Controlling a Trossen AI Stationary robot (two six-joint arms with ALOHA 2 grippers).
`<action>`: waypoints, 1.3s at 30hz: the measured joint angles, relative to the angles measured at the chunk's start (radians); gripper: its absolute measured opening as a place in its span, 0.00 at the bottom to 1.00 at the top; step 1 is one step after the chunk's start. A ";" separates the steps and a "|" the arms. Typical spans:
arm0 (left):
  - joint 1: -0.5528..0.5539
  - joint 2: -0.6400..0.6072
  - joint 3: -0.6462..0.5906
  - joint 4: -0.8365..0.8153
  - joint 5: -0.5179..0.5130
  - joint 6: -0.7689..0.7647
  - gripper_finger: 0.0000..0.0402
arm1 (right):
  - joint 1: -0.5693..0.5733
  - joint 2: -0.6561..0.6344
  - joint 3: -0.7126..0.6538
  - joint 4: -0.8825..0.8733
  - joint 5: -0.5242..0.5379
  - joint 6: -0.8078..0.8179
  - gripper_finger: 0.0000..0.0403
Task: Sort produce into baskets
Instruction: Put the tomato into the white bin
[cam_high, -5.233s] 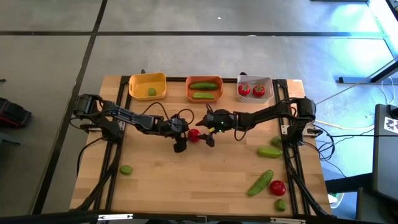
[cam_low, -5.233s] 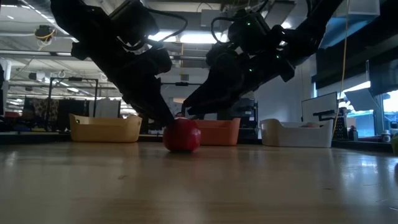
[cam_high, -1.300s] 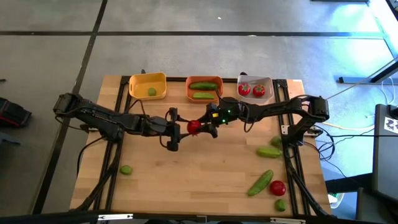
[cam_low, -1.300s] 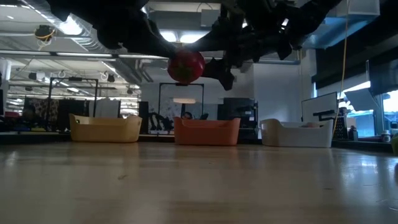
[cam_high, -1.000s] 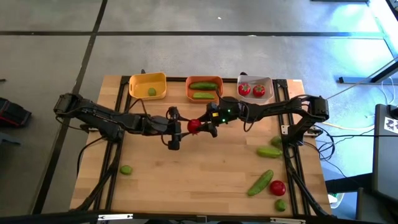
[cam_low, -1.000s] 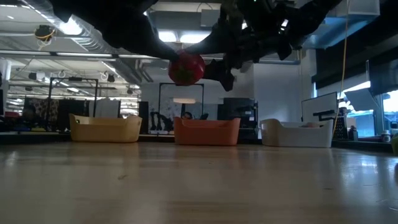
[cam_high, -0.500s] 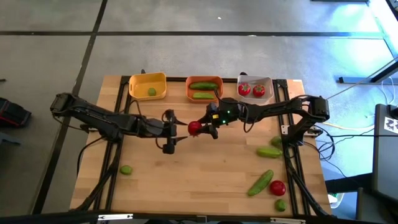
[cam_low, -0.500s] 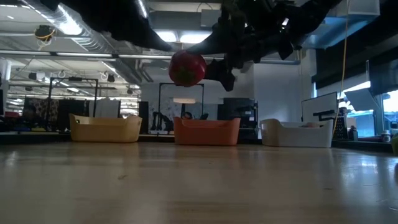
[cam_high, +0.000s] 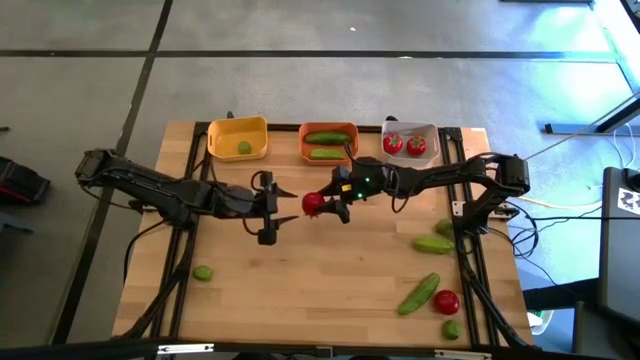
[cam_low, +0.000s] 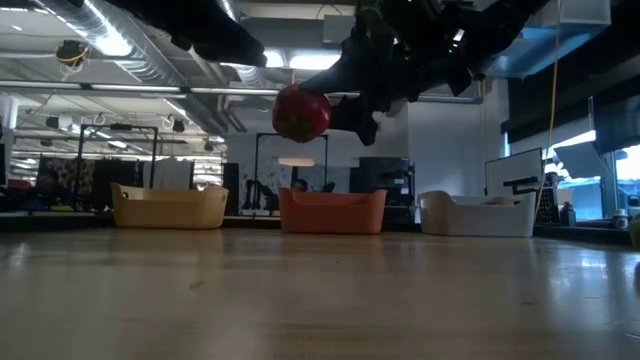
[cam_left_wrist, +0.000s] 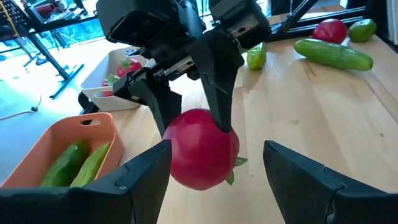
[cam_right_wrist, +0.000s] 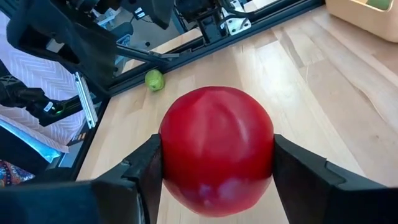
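Observation:
A round red tomato (cam_high: 313, 203) hangs in the air over the middle of the table, and my right gripper (cam_high: 322, 205) is shut on it, reaching in from the table's right. My left gripper (cam_high: 283, 208) is open just left of the tomato. In the left wrist view its fingers (cam_left_wrist: 146, 168) stand apart on either side of the tomato (cam_left_wrist: 202, 149) without touching it. Along the far edge stand a yellow basket (cam_high: 215, 140) with one lime, an orange basket (cam_high: 303, 143) with two cucumbers, and a white basket (cam_high: 434, 140) with two tomatoes. My right gripper pinches the tomato by two opposite sides (cam_right_wrist: 171, 155) between its two fingers (cam_right_wrist: 298, 168). The fingers come nearly level from the table's right, slanting a little down. The tomato (cam_low: 301, 113) is lifted well clear of the table.
Loose produce lies near the right edge: a cucumber (cam_high: 433, 243), a lime (cam_high: 444, 228), another cucumber (cam_high: 419, 293), a tomato (cam_high: 447, 300) and a lime (cam_high: 452, 328). One lime (cam_high: 203, 272) lies near the front left. Bare wood shows under the tomato.
My left gripper has risen well up and moved only a little sideways, its fingers staying apart. The tomato has kept its place in the air in my right gripper.

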 joint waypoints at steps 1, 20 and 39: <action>0.000 0.000 0.000 0.000 -0.005 -0.007 0.63 | 0.000 0.000 0.000 0.000 0.000 0.000 0.57; 0.000 0.000 0.000 -0.025 -0.015 0.001 0.99 | 0.000 0.001 -0.001 0.002 -0.002 -0.001 0.57; 0.006 0.028 0.002 -0.013 -0.014 0.001 1.00 | 0.000 0.002 -0.002 0.086 -0.028 0.017 0.57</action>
